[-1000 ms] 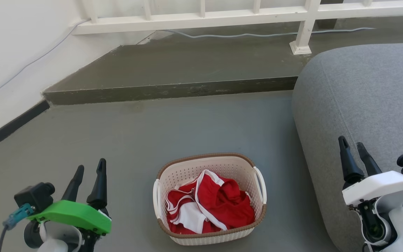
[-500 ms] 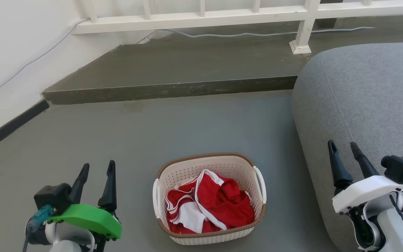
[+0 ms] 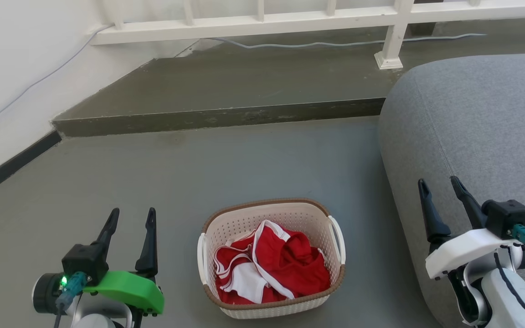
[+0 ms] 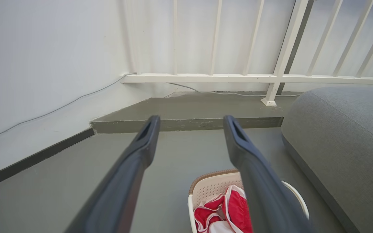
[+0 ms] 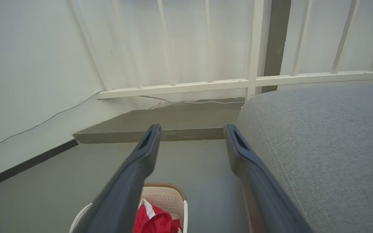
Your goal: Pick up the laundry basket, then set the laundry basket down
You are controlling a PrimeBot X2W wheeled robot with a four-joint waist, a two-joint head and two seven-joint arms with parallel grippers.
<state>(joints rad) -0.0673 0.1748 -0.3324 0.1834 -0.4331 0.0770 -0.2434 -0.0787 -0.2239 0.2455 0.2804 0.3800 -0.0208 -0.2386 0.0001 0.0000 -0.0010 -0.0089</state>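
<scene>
The laundry basket [image 3: 290,214] sits on the grey floor at the bottom centre of the head view, cream and perforated, with a brown rim and white side handles. Red and white clothing [image 3: 274,269] fills it. My left gripper [image 3: 132,217] is open to the basket's left, apart from it, with nothing between its fingers. My right gripper [image 3: 439,184] is open to the basket's right, over the sofa's edge, also holding nothing. In the left wrist view the basket [image 4: 212,184] lies low between the fingers, below the open left gripper [image 4: 189,121]. The right wrist view shows the basket [image 5: 165,195] at the bottom, under the open right gripper [image 5: 191,129].
A grey sofa [image 3: 481,132] stands close to the basket's right side. Behind the basket a raised concrete step [image 3: 226,116] runs across, with a white railing [image 3: 262,20] and a cable on it. A white wall [image 3: 12,68] with a dark skirting closes the left.
Both grippers have swung inward toward the basket, the left one to the right and the right one to the left. The basket has stayed where it was.
</scene>
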